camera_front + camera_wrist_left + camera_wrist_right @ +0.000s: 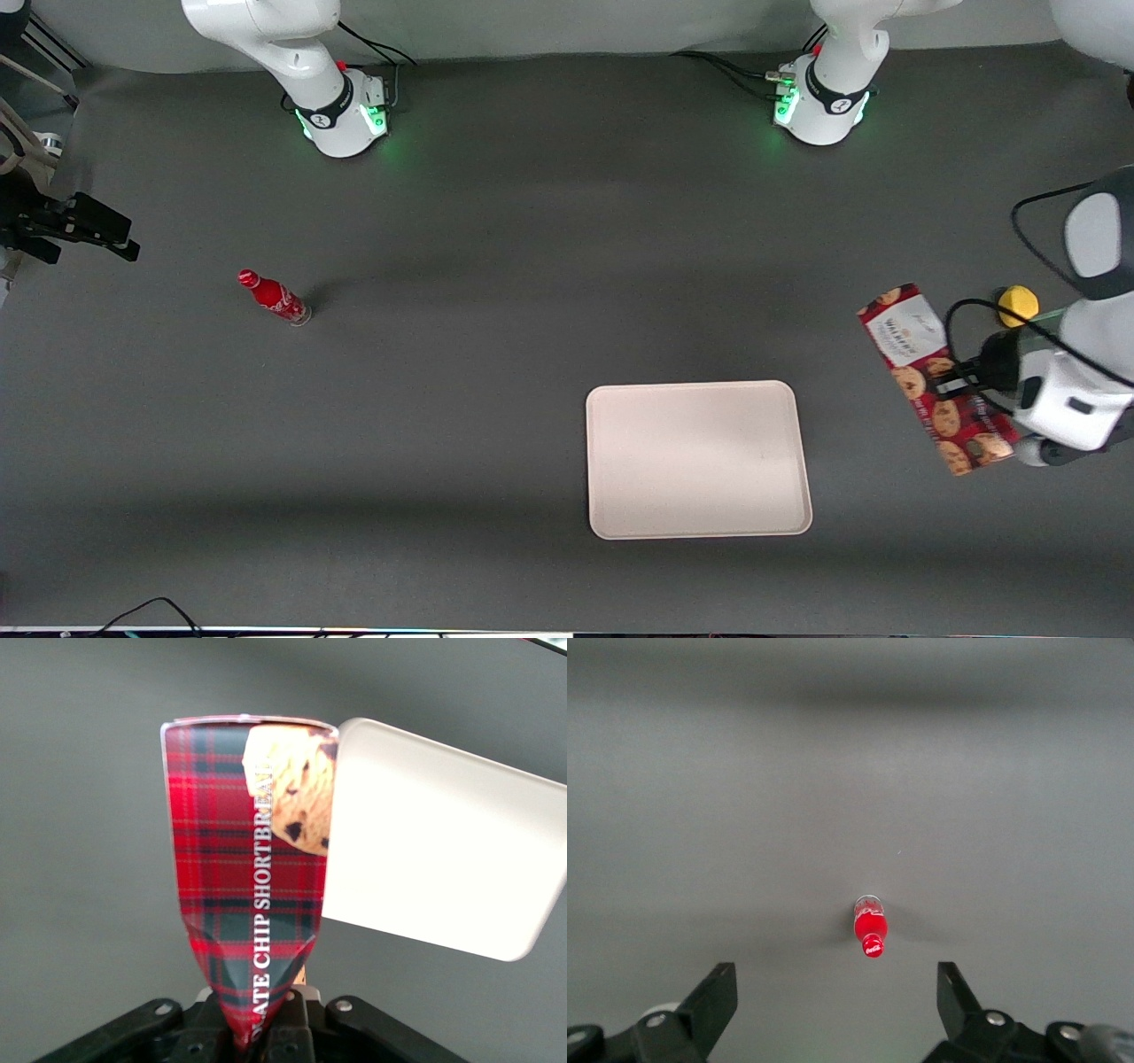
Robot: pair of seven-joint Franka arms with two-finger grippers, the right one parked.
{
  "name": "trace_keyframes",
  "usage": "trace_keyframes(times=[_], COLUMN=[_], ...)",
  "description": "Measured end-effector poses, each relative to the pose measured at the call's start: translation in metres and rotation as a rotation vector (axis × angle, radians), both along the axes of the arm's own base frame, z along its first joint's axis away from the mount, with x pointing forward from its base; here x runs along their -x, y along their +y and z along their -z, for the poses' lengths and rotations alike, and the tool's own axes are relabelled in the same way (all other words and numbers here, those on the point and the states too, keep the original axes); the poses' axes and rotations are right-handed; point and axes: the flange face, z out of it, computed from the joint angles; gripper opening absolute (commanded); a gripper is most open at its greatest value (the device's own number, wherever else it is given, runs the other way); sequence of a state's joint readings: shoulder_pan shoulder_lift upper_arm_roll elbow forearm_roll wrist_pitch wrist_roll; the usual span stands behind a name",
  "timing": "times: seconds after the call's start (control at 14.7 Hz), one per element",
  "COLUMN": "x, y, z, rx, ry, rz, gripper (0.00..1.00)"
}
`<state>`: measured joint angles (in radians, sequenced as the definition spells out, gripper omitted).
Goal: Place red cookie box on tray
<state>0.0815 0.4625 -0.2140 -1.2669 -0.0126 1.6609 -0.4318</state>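
The gripper (959,383) is clamped on the red cookie box (937,377) at the working arm's end of the table, and its fingers cover part of the box's printed face in the front view. In the left wrist view the box (244,877) hides one corner of the tray (443,842), and the box's lower end disappears between the fingers. The yellow object (1017,305) near the arm is partly hidden by a cable, and what it is cannot be told.

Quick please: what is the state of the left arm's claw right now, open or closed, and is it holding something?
Left claw: closed on the red cookie box, held above the table toward the working arm's end, beside the tray.
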Motion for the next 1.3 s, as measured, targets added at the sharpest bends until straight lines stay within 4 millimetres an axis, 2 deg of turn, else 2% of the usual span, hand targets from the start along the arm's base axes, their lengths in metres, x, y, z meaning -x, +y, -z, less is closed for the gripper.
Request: trace_keyframes(times=[0.14,0.2,0.34,0.48,0.61,0.68,0.75,0.89,1.02,1.16,1.3], x=[-0.009,-0.013,-0.021,-0.029,-0.035,-0.036,-0.037,-0.038,-0.041,-0.045,-0.043], y=[-0.042,-0.061,-0.092,-0.110,-0.113,-0.111,-0.109,-0.101,-0.096,-0.092,-0.086], z=[0.025,0.044,0.096,0.156,0.213,0.234,0.248,0.258,0.254,0.236,0.202], rx=[0.011,0.003,-0.031,-0.034,-0.046,-0.055,-0.058,-0.060,-0.061,-0.068,-0.092], ry=[-0.015,-0.015,-0.011,-0.003,0.000,0.004,0.009,0.014,0.007,-0.002,0.022], rz=[0.066,0.101,0.172,0.212,0.242,0.268,0.295,0.314,0.307,0.301,0.297], gripper=[0.00,0.00,0.00,0.00,0.00,0.05,0.99,1.00,1.00,1.00,1.00])
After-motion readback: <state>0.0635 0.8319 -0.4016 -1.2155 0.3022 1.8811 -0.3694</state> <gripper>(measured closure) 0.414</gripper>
